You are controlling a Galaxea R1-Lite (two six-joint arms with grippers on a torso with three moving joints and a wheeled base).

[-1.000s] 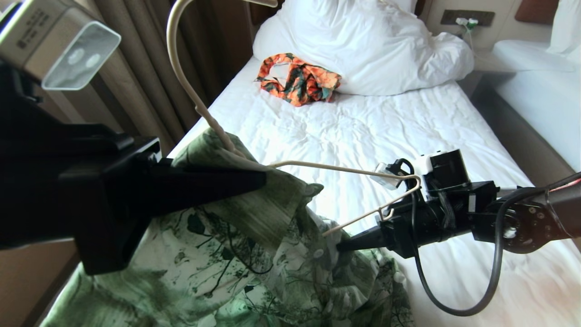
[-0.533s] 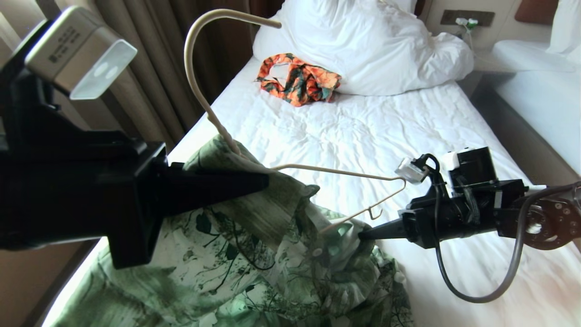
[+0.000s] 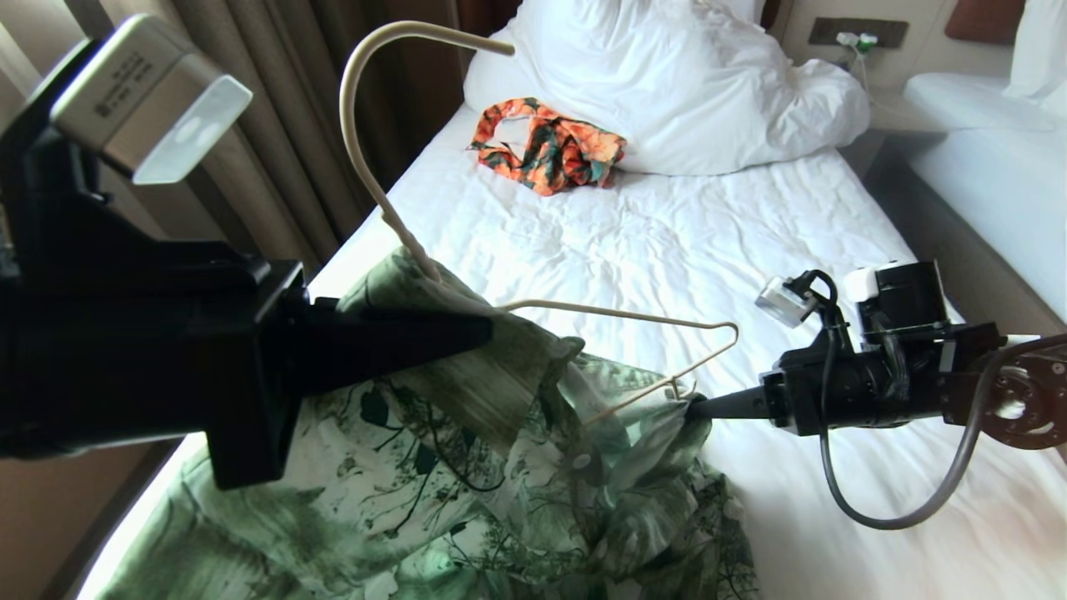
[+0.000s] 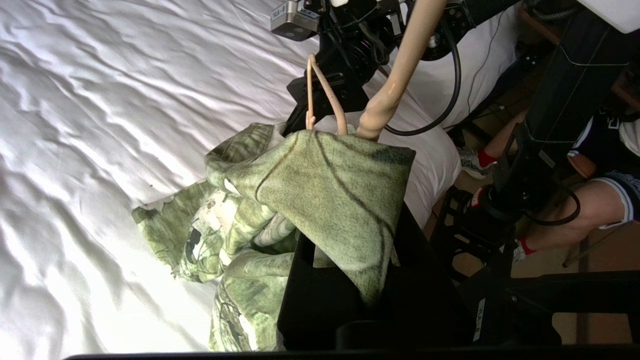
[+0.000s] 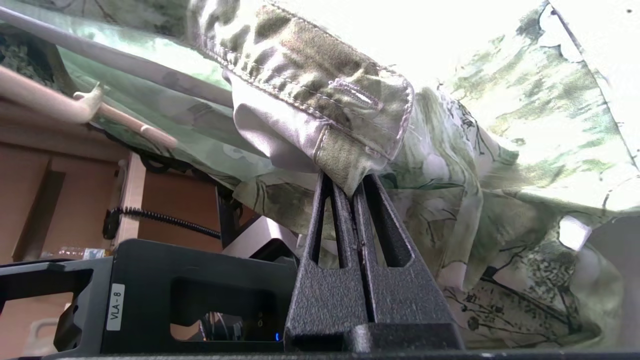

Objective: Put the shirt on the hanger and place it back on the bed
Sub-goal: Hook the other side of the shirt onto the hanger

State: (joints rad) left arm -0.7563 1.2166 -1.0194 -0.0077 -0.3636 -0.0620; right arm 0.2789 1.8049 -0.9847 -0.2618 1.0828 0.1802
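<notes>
The green floral shirt [image 3: 433, 467] lies bunched at the near edge of the bed [image 3: 667, 242], one shoulder lifted over the cream wire hanger [image 3: 621, 315]. My left gripper [image 3: 479, 329] fills the near left and is shut on the hanger just below its hook, with shirt cloth [image 4: 340, 200] draped over its fingers and hiding the tips. The hanger's far shoulder is bare. My right gripper [image 3: 696, 407] reaches in from the right, just below that bare end. It is shut on the shirt's stitched front edge [image 5: 350, 165], which is pinched between the closed right gripper [image 5: 348, 184] tips.
An orange-and-teal garment [image 3: 550, 154] lies by the bunched white duvet [image 3: 692, 75] at the head of the bed. Brown curtains [image 3: 275, 158] hang on the left and a second bed [image 3: 1000, 175] stands on the right. A person's leg [image 4: 590, 200] shows beside the robot's base.
My right gripper has drawn back to the right, pulling the shirt's edge toward the hanger's bare end. The hanger has tipped so that its hook is now fully in view.
</notes>
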